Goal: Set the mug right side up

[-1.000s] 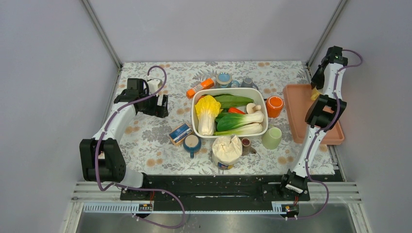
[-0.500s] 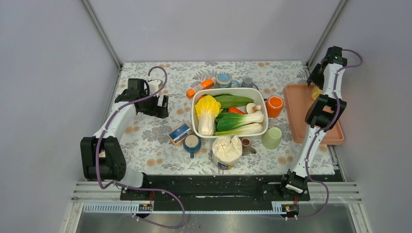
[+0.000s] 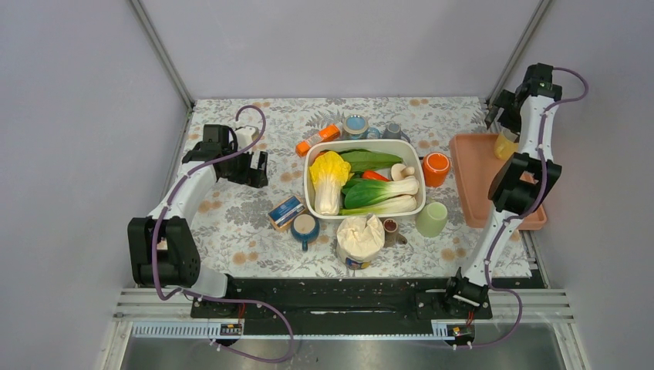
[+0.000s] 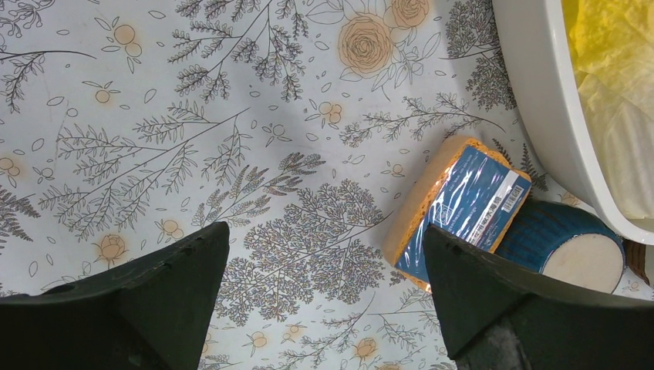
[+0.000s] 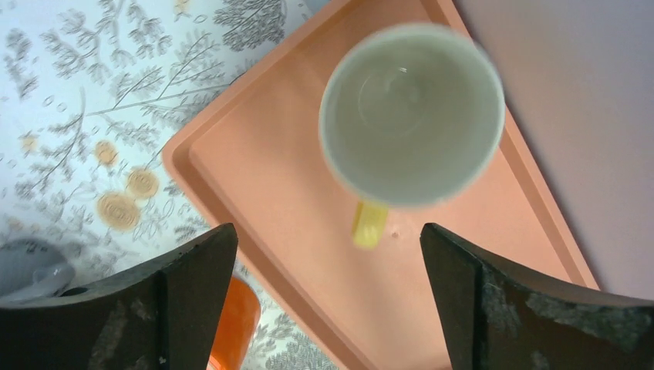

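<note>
The mug (image 5: 412,116), yellow outside and pale inside, stands mouth up on the orange tray (image 5: 293,200), its handle pointing toward my right wrist camera. My right gripper (image 5: 328,231) hangs above it, open, with nothing between the fingers. In the top view the mug (image 3: 505,143) sits at the tray's (image 3: 478,189) far end, just below the right gripper (image 3: 501,116). My left gripper (image 3: 258,168) is open over the bare flowered cloth at the left, empty (image 4: 324,231).
A white tub (image 3: 312,185) of vegetables fills the middle. Around it are an orange cup (image 3: 436,168), a green cup (image 3: 432,219), a blue mug (image 3: 305,227), a wrapped sponge (image 4: 463,204), a tied bag (image 3: 360,239) and a grey mug (image 3: 393,131).
My right gripper went from shut on the mug to wide open and has drawn up and back from it; the mug stays on the tray. The left arm has not moved.
</note>
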Robot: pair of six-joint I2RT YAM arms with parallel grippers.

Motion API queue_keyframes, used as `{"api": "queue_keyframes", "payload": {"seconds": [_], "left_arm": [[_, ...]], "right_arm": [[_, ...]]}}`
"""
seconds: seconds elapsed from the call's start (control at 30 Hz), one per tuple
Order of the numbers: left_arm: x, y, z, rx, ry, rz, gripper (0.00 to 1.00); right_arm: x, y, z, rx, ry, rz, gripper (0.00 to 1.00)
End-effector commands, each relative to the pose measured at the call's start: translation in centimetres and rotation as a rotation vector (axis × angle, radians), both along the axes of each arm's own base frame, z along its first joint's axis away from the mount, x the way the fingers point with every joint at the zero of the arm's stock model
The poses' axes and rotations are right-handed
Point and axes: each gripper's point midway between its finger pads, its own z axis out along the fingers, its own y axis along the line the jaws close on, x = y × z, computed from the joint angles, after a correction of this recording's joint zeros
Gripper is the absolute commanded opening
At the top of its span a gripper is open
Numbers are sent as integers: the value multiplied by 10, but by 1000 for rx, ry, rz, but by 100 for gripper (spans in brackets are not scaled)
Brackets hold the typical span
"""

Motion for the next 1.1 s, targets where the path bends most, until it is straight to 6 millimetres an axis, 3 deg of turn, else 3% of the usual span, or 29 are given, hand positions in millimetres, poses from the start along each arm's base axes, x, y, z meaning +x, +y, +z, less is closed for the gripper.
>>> {"api": "queue_keyframes", "payload": {"seconds": [0.0, 0.17, 0.37, 0.63, 0.73, 0.87, 0.97, 1.07], "left_arm": [[5, -1, 10, -10, -42, -15, 99], [4, -2, 20, -7, -72, -21, 99], [-23, -23, 24, 0, -80, -186, 92], [-111, -81, 15, 79, -2, -568, 89], [-143, -97, 8, 133, 12, -702, 89], [-170, -112, -11, 227, 19, -824, 90], [-187, -125, -23, 271, 17, -939, 80], [-205, -142, -26, 302, -55, -1101, 78]], "right_arm": [[-7, 25, 69, -49, -121, 55, 99], [-19, 51, 101, -97, -173, 96, 100], [-38, 114, 118, -103, -277, 223, 99], [-85, 192, 109, -55, -369, 360, 99], [-101, 215, 94, -29, -362, 413, 99], [-121, 228, 81, -11, -350, 448, 99], [-134, 234, 74, 10, -348, 469, 100], [-146, 238, 73, 27, -366, 494, 99]]}}
